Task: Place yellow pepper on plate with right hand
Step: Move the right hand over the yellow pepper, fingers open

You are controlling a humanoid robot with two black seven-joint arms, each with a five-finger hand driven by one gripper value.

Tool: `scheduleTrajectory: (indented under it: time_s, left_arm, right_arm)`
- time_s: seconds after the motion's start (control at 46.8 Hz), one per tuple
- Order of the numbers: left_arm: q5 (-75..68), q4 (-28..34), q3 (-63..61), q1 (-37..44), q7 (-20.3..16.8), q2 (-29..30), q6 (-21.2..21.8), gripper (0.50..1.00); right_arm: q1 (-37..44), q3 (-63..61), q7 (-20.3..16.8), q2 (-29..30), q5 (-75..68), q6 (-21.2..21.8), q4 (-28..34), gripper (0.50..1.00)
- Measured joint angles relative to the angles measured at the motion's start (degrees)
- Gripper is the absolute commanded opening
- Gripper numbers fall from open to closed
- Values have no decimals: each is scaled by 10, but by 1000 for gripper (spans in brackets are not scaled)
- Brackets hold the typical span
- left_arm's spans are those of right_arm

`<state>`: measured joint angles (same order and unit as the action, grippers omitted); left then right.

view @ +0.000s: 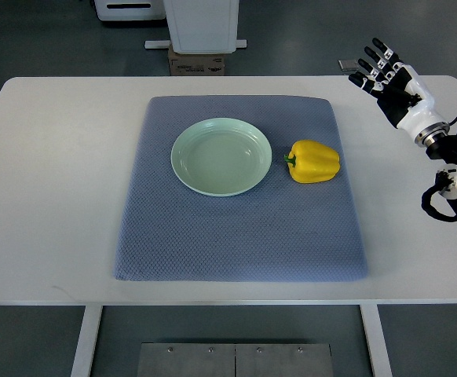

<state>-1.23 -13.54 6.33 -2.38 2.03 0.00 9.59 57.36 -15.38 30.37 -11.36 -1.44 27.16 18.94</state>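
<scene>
the glossy yellow bell pepper [314,161] lies on the quilted blue-grey mat [240,236] just right of your pale green round plate [221,155] (untouched); your right hand [384,72] hovers far right, fingers spread, grasping nothing.

The scene was brightly and evenly lit from overhead, and the white desk [48,196] read almost washed out. Shadows were soft and faint: a thin one lay under the yellow pepper [315,161] toward 6 o'clock. The plate [221,155] carried mild sheen, without hard glare. Focus was sharp throughout, and the desk edges bowed slightly toward the frame's borders.
</scene>
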Motion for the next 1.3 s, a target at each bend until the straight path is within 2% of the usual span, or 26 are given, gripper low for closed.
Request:
scheduleTrajectory:
  time_s: [0.192, 0.342, 0.726, 0.961, 1.175, 1.303]
  left_arm:
    - [0, 0, 0, 0, 0, 0, 0, 1000]
    - [0, 0, 0, 0, 0, 0, 0, 1000]
    - [0, 0, 0, 0, 0, 0, 0, 1000]
    - [0, 0, 0, 0, 0, 0, 0, 1000]
    - [0, 0, 0, 0, 0, 0, 0, 1000]
    - [0, 0, 0, 0, 0, 0, 0, 1000]
  right_arm:
    - [2, 0, 8, -8, 70, -2, 82, 1000]
    - [9, 0, 37, -21, 122, -6, 150, 1000]
    - [48, 69, 46, -47, 230, -15, 172, 1000]
    - [84, 147, 46, -77, 281, -67, 188, 1000]
    - [141, 256, 46, -122, 297, -140, 264, 1000]
    - [176, 315, 46, -129, 310, -180, 296, 1000]
